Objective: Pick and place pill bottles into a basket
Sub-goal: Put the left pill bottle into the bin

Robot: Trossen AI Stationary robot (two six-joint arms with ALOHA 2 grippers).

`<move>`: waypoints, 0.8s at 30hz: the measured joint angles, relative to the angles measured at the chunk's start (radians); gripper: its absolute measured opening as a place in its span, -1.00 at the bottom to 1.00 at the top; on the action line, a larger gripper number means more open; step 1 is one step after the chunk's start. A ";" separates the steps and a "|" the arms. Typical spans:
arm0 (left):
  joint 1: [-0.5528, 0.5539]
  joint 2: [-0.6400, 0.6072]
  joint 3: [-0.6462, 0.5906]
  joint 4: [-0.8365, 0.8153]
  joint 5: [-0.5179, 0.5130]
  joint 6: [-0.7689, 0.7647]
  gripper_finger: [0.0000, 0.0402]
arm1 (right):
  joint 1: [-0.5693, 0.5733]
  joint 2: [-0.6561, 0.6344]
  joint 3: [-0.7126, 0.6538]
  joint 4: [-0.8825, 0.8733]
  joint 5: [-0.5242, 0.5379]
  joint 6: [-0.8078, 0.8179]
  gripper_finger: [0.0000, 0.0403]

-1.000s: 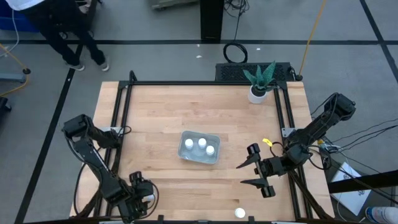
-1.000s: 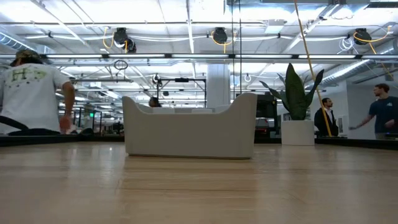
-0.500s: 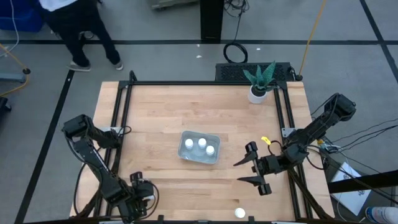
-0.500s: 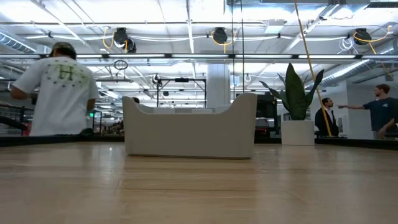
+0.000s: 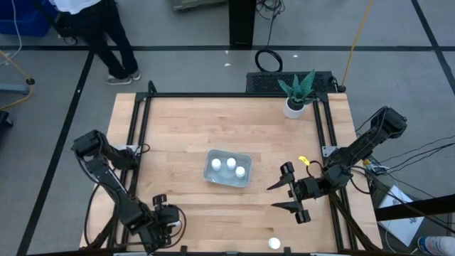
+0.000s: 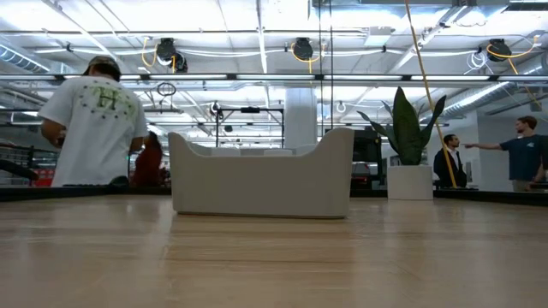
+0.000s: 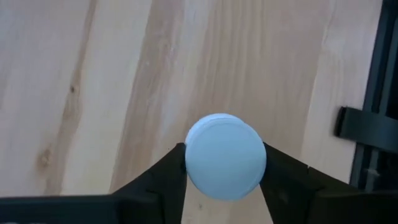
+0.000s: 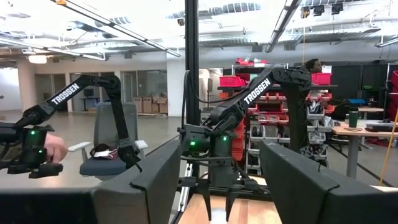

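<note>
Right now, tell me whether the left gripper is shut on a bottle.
Shut on it: the left gripper's fingers press both sides of the pill bottle.

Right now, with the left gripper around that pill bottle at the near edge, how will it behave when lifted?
The pill bottle looks small and plain white, so probably light. Its round, smooth cap sits between the left gripper's fingers, so it may slip or twist if held loosely. Being cylindrical, it would likely roll across the table if dropped on its side.
</note>
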 joint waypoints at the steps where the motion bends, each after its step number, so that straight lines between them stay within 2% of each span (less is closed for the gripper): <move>1: 0.005 -0.001 0.001 0.001 -0.005 0.012 -0.15 | 0.000 0.000 0.000 0.000 0.000 0.000 0.05; 6: 0.037 -0.002 0.001 0.021 -0.007 0.074 -0.19 | 0.000 0.000 0.000 0.000 0.000 0.000 0.05; 11: 0.070 -0.004 0.003 0.023 0.002 0.130 -0.10 | 0.000 0.000 0.000 0.000 0.000 0.004 0.05; 14: 0.085 -0.019 0.003 0.021 0.003 0.157 -0.12 | 0.000 0.000 0.000 0.000 0.000 0.005 0.05; 17: 0.099 -0.056 0.003 0.020 0.015 0.181 -0.19 | 0.000 0.000 0.000 0.000 0.000 0.005 0.05; 24: 0.132 -0.194 0.003 0.018 -0.021 0.244 -0.14 | 0.000 0.000 0.000 0.000 0.000 0.004 0.05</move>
